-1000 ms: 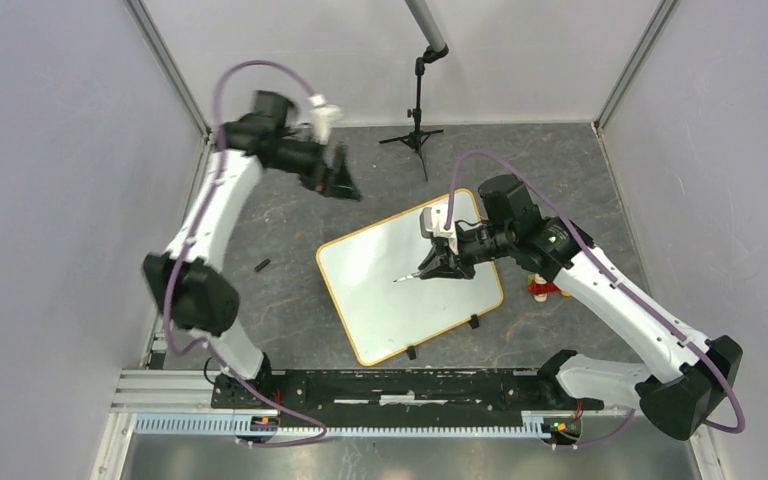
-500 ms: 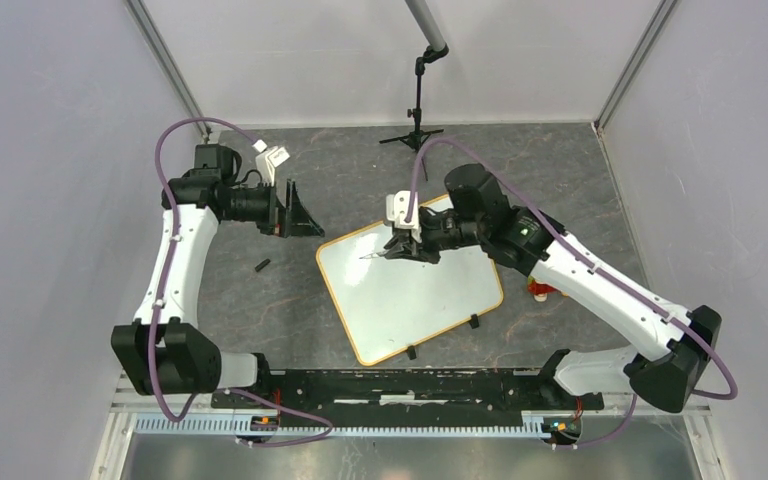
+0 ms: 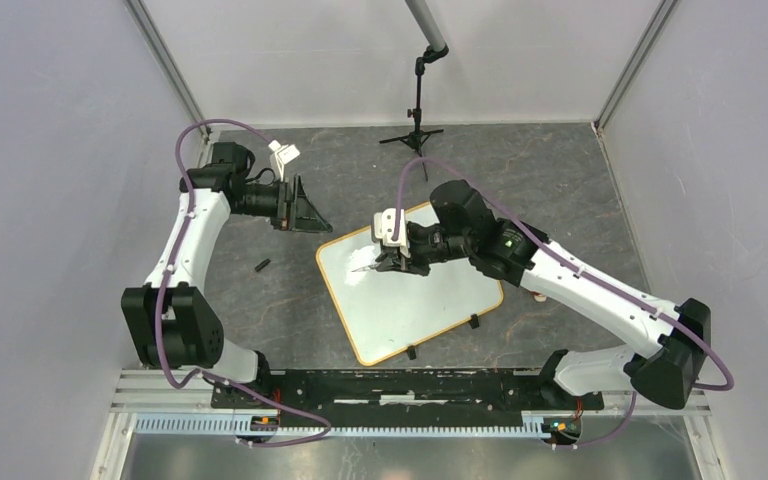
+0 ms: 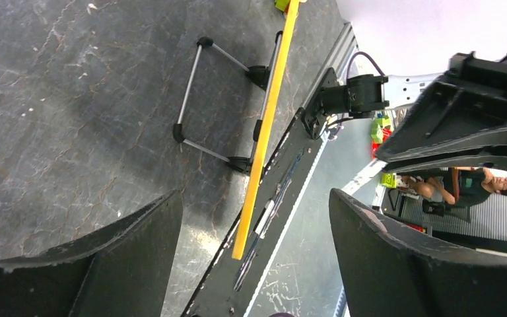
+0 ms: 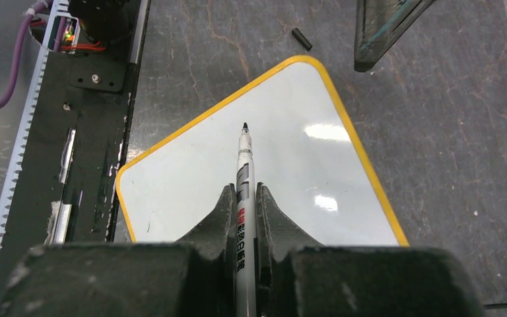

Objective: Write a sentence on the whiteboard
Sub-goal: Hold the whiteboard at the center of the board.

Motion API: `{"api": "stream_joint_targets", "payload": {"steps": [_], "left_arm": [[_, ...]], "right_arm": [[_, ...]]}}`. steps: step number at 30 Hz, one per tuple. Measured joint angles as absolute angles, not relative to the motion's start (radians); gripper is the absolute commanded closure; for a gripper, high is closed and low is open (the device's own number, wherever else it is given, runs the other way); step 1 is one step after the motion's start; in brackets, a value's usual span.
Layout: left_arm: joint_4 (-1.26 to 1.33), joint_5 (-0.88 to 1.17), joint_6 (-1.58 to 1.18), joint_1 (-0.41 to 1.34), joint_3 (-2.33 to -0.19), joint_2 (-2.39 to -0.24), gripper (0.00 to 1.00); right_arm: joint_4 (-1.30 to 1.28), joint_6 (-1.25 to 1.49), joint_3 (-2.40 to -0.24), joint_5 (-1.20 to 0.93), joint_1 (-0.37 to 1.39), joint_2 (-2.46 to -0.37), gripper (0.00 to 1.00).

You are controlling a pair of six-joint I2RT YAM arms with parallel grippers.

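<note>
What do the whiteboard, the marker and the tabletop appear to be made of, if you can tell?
The whiteboard looks like a glossy coated white panel, judging by the sharp light reflections; its core is unclear. The marker has a smooth white barrel with printed lettering, probably plastic. The tabletop is matte dark grey with stone-like veining, possibly a printed laminate or mat rather than real stone.

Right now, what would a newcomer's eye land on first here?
The right claw clamped on a slim white black-tipped marker pen, aimed across the large white yellow-rimmed whiteboard, which shows no lettering. The left claw hangs open just beyond the board's left corner, above the dark marbled table, where a small black cylinder lies left of the board.
</note>
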State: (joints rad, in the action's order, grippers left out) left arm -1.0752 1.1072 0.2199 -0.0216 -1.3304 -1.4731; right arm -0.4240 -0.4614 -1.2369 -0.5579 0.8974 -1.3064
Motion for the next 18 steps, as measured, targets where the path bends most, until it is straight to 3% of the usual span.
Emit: {"api": "stream_joint_targets", "payload": {"steps": [13, 18], "left_arm": [[-1.071, 1.124, 0.229, 0.061, -1.331, -1.487, 0.28], [-1.064, 1.085, 0.229, 0.089, -1.331, -1.509, 0.39]], "right_arm": [[-0.356, -0.457, -1.163, -0.48, 0.933, -1.295, 1.0], [-0.323, -0.43, -1.167, -0.453, 0.959, -1.298, 1.0]]}}
